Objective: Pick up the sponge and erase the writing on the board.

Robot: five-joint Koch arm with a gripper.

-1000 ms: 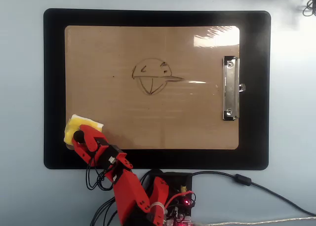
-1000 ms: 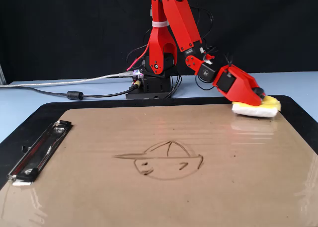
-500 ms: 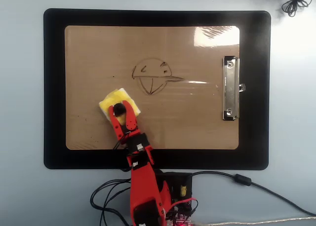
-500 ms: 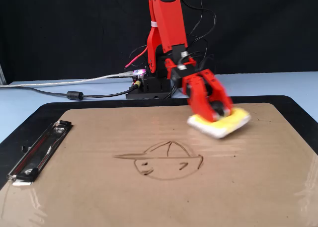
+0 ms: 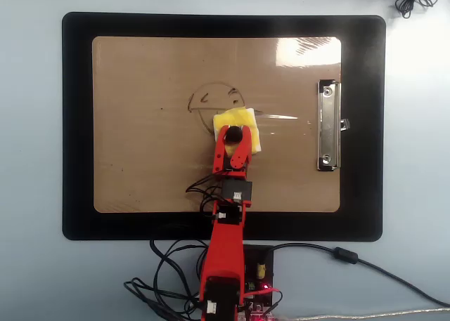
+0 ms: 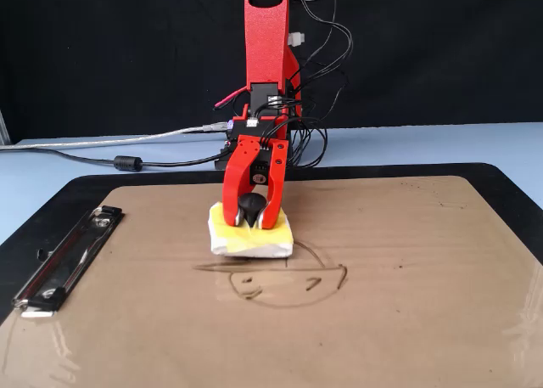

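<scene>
The brown board (image 5: 140, 166) lies on a black mat, with its silver clip (image 5: 328, 124) at the right in the overhead view. The yellow sponge (image 5: 247, 117) rests on the board over the lower right part of the writing (image 5: 211, 96). My red gripper (image 5: 233, 133) is shut on the sponge's black knob (image 5: 234, 134). In the fixed view the gripper (image 6: 249, 221) pinches the knob (image 6: 249, 206) with the sponge (image 6: 263, 239) flat on the board (image 6: 407, 261), just behind the writing (image 6: 280, 286), whose helmet-like outline and dashes still show.
The black mat (image 5: 77, 124) surrounds the board on a pale blue table. Cables (image 5: 169, 279) and the arm's base lie at the bottom of the overhead view. A cable with a ferrite bead (image 6: 127, 161) runs behind the board in the fixed view.
</scene>
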